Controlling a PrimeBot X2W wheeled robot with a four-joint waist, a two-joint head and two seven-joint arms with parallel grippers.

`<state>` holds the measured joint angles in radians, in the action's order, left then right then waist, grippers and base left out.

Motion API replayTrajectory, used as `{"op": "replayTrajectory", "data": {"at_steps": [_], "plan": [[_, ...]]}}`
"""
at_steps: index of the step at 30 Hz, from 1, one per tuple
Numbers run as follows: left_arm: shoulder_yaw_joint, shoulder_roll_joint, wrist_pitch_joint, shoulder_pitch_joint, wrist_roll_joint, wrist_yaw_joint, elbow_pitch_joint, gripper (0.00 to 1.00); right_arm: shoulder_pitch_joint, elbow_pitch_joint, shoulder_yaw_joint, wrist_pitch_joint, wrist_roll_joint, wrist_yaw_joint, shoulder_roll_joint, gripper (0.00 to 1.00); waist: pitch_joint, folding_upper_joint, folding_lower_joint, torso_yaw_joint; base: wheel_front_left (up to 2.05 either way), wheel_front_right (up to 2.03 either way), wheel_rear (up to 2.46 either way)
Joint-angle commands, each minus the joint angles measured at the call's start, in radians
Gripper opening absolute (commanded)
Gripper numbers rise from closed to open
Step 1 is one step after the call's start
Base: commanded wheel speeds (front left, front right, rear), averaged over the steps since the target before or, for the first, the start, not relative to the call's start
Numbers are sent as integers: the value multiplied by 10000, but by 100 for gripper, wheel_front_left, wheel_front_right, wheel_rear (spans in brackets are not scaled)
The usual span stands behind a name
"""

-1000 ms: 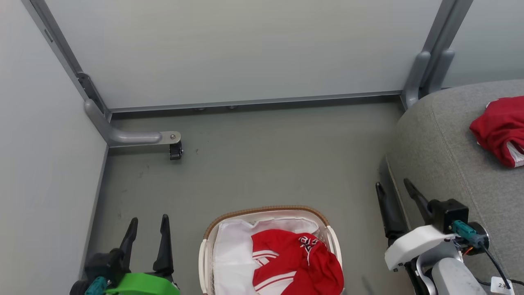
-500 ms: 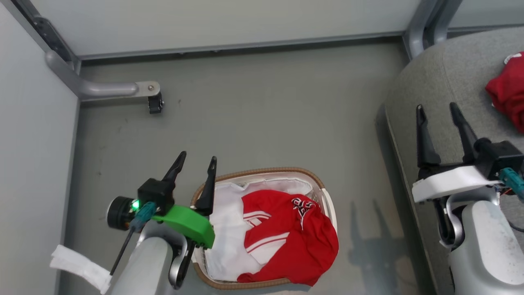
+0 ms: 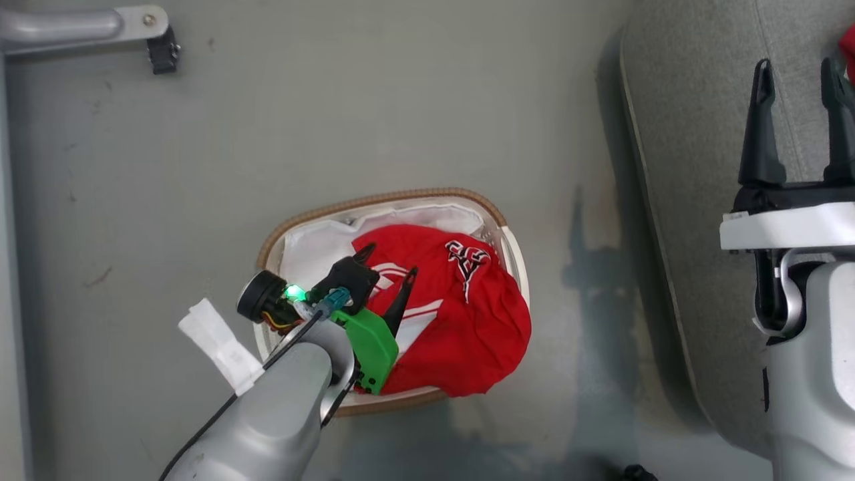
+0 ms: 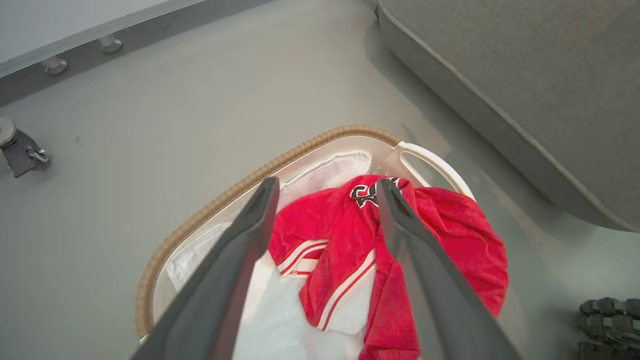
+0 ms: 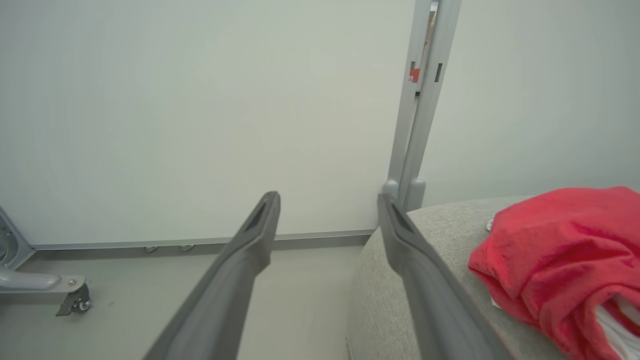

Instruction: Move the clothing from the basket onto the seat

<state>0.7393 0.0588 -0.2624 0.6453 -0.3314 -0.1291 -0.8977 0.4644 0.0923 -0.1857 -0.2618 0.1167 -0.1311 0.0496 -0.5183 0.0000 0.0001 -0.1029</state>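
A partitioned lab booth here, dressed as a home: plain pale wall panels, tall grey metal frame posts, a castor-footed grey brace, bare smooth grey floor. The large grey fabric sofa seat and oval cream plastic laundry basket with brown woven-look rim supply the domestic touch.

The left tool, fingers spread, hangs over red clothing in the basket.
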Motion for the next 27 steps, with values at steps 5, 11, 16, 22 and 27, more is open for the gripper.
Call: {"op": "replayTrajectory", "data": {"at_steps": [5,11,16,22,27], "plan": [[1231,-16,16,1083,-313,-27,-797,100,421,-602,99,-49,285,7,17,100,-2136,0,-1,-1075,0,0,0],[2264,-46,1,1852,-854,-27,-1144,100,579,-941,255,-49,533,7,16,100,-2888,0,-1,-1493,0,0,0],[3047,-52,16,2381,-1486,-27,-1346,100,710,-1095,371,-49,696,7,15,100,-3432,0,-1,-1783,0,0,0],[3703,-52,130,2656,-2150,-27,-1489,100,815,-1186,529,-49,818,7,16,100,-3715,0,-1,-2009,0,0,0],[3946,-6,318,2864,-2622,-27,-2013,100,852,-1271,707,-49,958,8,18,100,-3877,0,-1,-2266,0,0,0]]}}
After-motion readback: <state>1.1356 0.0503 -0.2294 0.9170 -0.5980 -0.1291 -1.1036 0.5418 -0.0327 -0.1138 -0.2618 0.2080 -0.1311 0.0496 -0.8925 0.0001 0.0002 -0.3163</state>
